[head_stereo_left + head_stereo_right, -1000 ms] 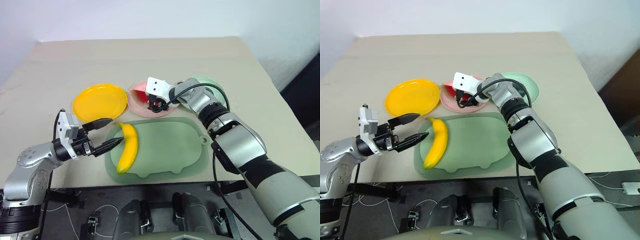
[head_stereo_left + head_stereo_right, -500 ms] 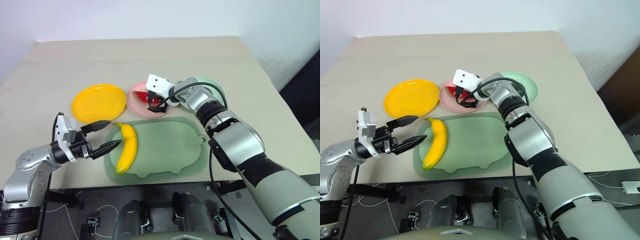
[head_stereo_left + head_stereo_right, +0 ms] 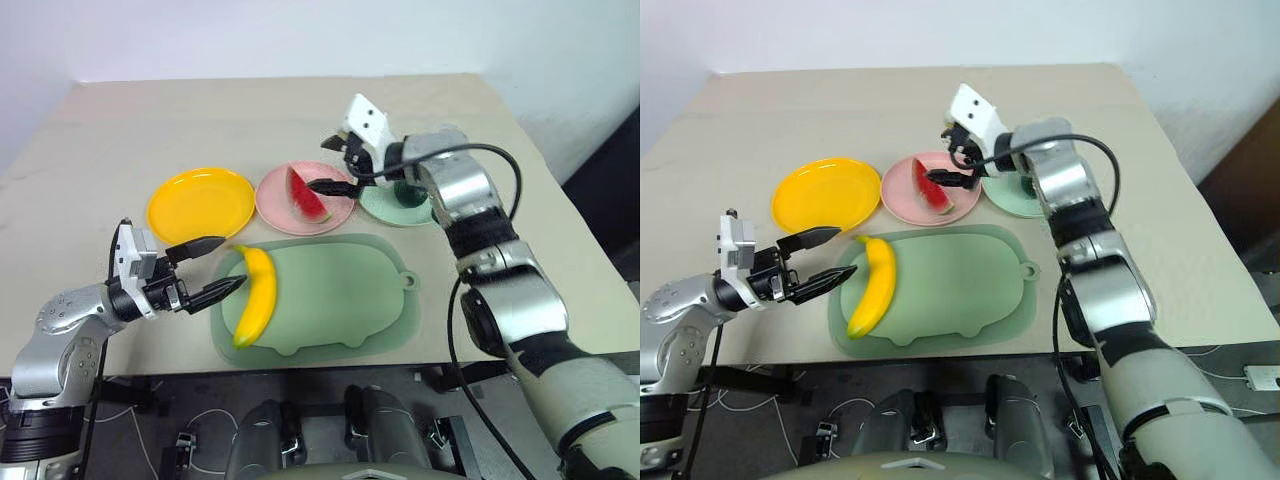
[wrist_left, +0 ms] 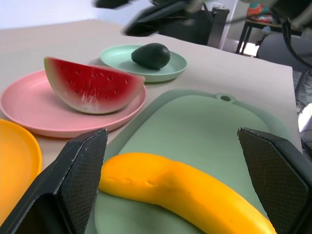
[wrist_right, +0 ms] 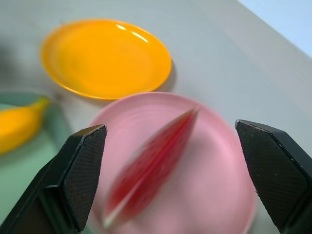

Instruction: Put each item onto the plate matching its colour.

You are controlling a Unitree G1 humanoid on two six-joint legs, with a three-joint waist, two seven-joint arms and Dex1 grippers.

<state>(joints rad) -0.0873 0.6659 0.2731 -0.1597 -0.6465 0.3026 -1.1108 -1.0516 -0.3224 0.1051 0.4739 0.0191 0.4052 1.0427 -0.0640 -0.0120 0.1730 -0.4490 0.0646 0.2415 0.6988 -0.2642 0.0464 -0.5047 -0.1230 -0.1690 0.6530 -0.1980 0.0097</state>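
Note:
The red watermelon wedge [image 3: 307, 194] rests on the pink plate [image 3: 272, 203]. My right gripper [image 3: 320, 164] hovers open just above and right of it, holding nothing. The dark green avocado [image 4: 151, 55] sits on the pale green plate [image 3: 385, 208], partly behind my right wrist in the eye views. The yellow banana [image 3: 255, 295] lies on the left end of the large green board [image 3: 340, 300]. My left gripper [image 3: 228, 263] stands open right beside the banana's upper end, its fingers [image 4: 83, 165] on either side of the banana in the left wrist view. The yellow plate [image 3: 200, 203] holds nothing.
The three plates stand in a row behind the board on a beige table [image 3: 130, 130]. The board's handle tab [image 3: 408, 281] points right. The table's front edge runs just below the board.
My right gripper has opened, let go of the watermelon wedge on the pink plate, and lifted up and to the right. The left gripper and banana have not moved.

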